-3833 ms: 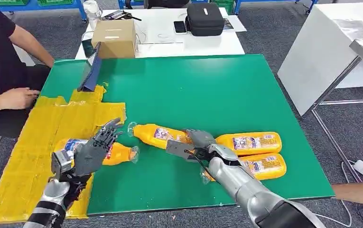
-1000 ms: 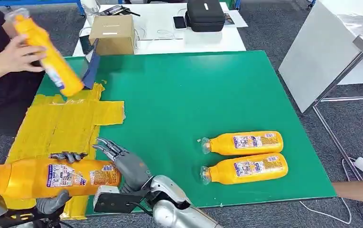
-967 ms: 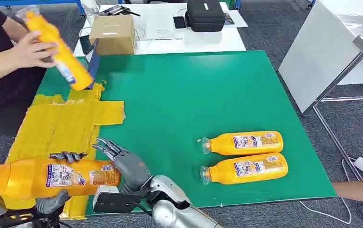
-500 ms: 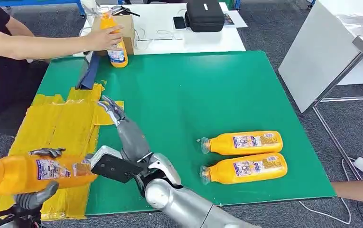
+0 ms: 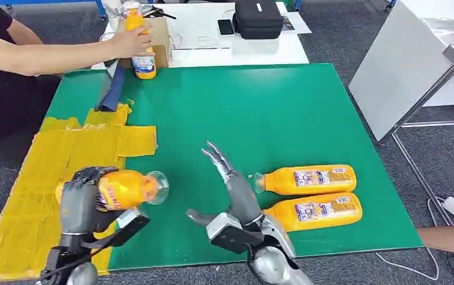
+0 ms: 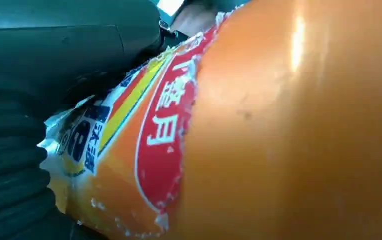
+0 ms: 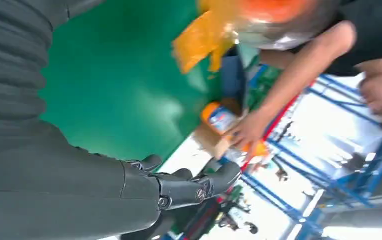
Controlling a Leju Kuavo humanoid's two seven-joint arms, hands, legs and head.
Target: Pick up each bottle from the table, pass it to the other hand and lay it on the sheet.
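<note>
Low, left robot hand (image 5: 85, 205) gripping bottle (image 5: 126, 189), right robot hand (image 5: 236, 190) outstretched, empty

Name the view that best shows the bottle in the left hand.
Head view: the held bottle shows whole in the left hand. The left wrist view gives only its label up close; the right wrist view, a blurred orange edge.
</note>
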